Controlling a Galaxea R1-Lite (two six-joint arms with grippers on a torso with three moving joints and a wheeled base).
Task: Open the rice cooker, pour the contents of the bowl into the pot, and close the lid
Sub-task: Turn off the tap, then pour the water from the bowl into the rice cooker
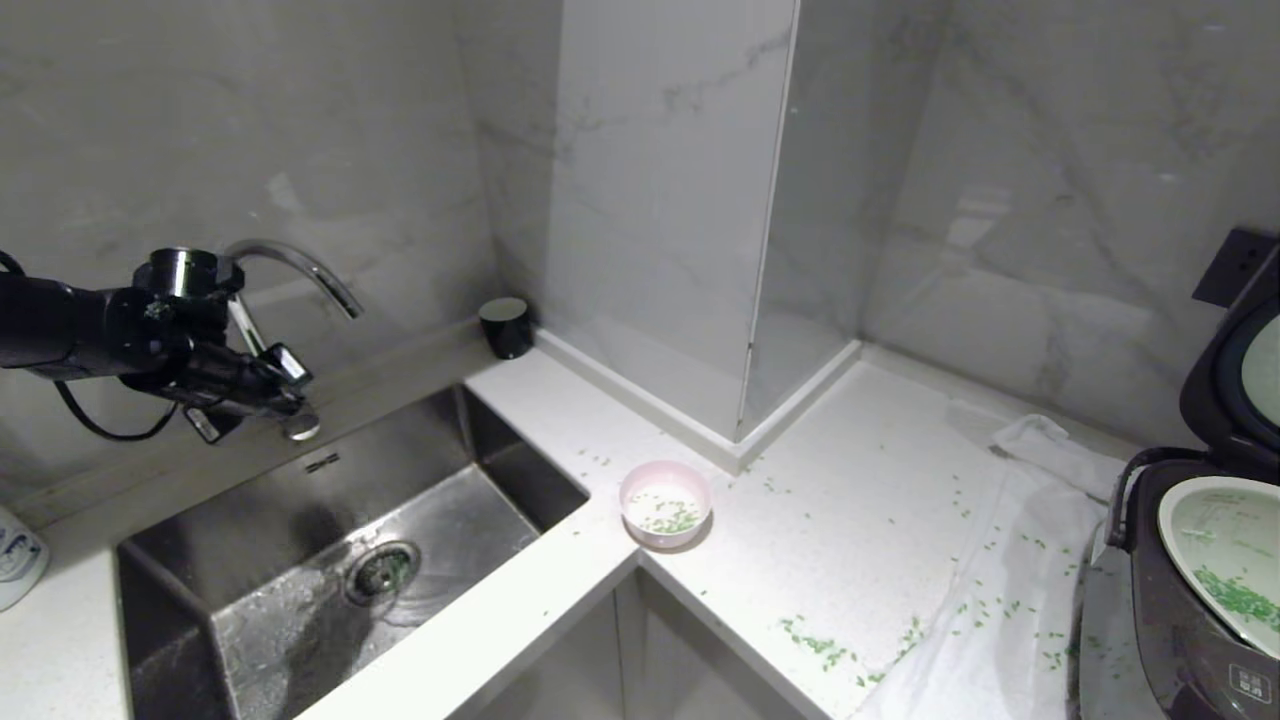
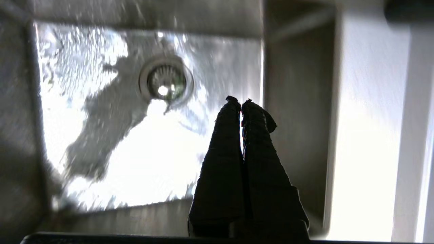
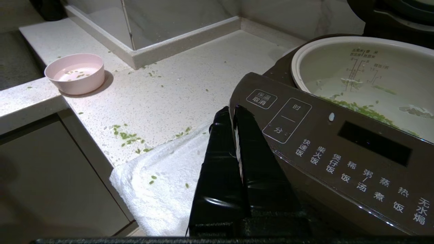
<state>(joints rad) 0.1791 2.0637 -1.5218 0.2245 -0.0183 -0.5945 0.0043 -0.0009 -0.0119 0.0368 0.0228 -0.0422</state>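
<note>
The rice cooker [image 1: 1150, 610] stands at the counter's right edge with its lid [image 1: 1230, 380] raised. Green contents [image 1: 1240, 600] lie inside its white pot [image 1: 1215, 530]. On the counter's inner corner sits the pink bowl [image 1: 665, 503], upright, holding a few green bits, with more scattered around it. My left gripper [image 1: 285, 390] hangs shut and empty over the sink, by the faucet; the left wrist view shows it [image 2: 240, 101] above the drain [image 2: 166, 83]. My right gripper [image 3: 234, 110] is shut and empty, low beside the cooker's front panel [image 3: 339, 145], with the pot [image 3: 373, 78] and the bowl [image 3: 75, 73] beyond.
A steel sink [image 1: 180, 570] fills the left, with a curved faucet [image 1: 300, 265] behind it. A black cup [image 1: 506, 326] stands in the back corner. A white towel [image 1: 1040, 540] lies under and beside the cooker. A marble pillar juts out behind the bowl.
</note>
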